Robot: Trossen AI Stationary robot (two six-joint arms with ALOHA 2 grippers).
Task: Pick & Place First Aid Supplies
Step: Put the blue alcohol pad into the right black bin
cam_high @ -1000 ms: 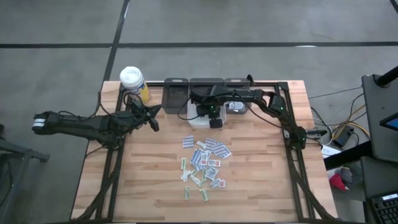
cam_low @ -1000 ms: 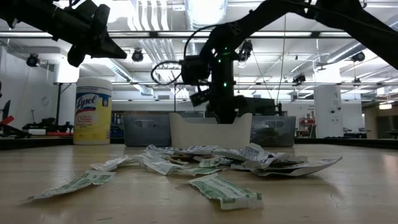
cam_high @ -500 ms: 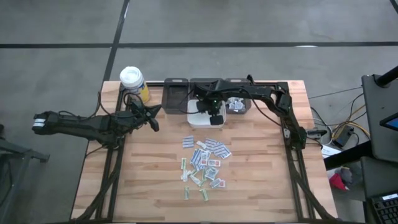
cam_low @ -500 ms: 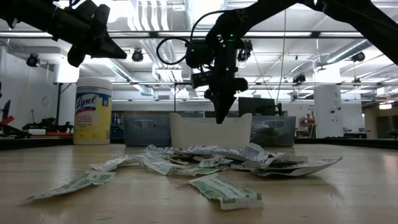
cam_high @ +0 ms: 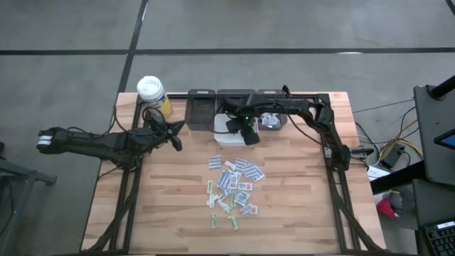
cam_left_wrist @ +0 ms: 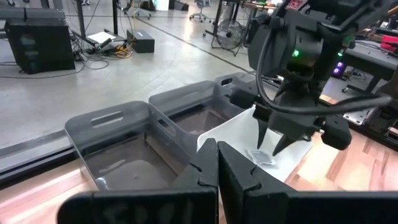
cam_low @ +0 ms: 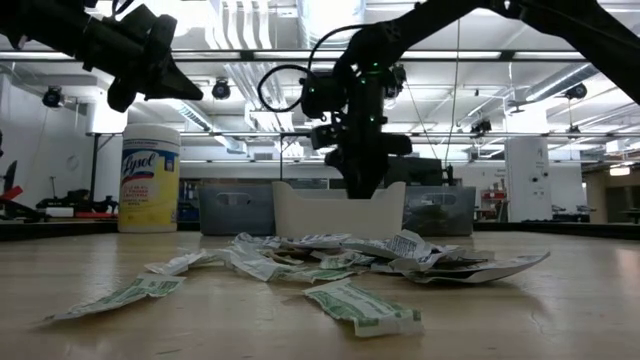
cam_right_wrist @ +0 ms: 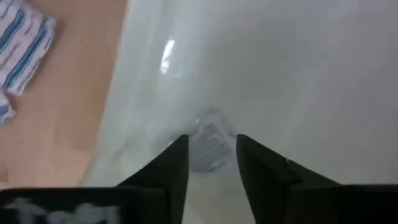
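left wrist view: right gripper jaws parted over a packet in white bin; left gripper jaws closed.

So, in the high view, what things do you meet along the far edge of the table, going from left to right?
White-capped yellow bottle → dark grey bin → white bin under the right end effector.

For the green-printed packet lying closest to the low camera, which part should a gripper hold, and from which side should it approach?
Probably the raised end of the green-printed packet, taken from above. The low view shows it lying flat on the wooden table, apart from the main pile of packets, with one end lifted slightly. A flat paper packet gives no side to pinch, so fingers should straddle its narrow width and close on the lifted edge.
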